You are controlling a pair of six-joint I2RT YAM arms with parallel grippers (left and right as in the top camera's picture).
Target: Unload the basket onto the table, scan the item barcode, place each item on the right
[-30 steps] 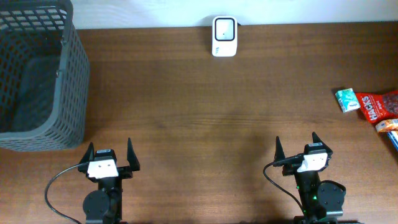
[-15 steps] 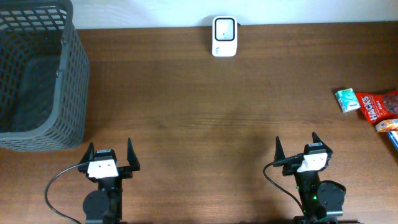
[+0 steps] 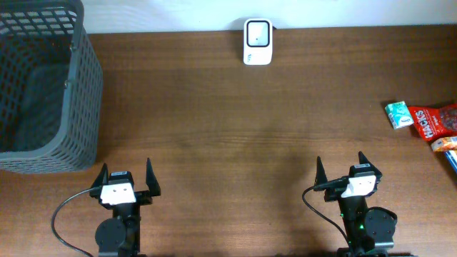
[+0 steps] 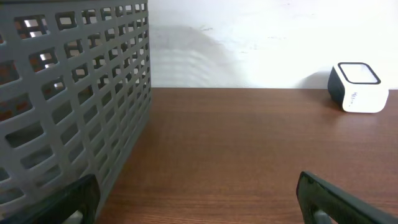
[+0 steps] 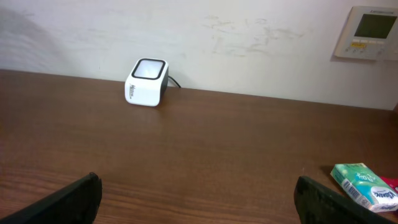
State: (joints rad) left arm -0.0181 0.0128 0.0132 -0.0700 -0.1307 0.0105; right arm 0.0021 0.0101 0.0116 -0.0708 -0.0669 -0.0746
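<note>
Table brown, wood grain. Basket dark grey, grid mesh. Scanner white, black back. Small packet green-white; bag red, white lettering.

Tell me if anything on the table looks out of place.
Nothing stands out: the scanner sits upright at the far edge, the basket stands on the left, and the packets lie flat on the right.

Nothing differs from a second ago. The left claw and right claw show no movement or change of spread, and nothing on the bench has shifted.
</note>
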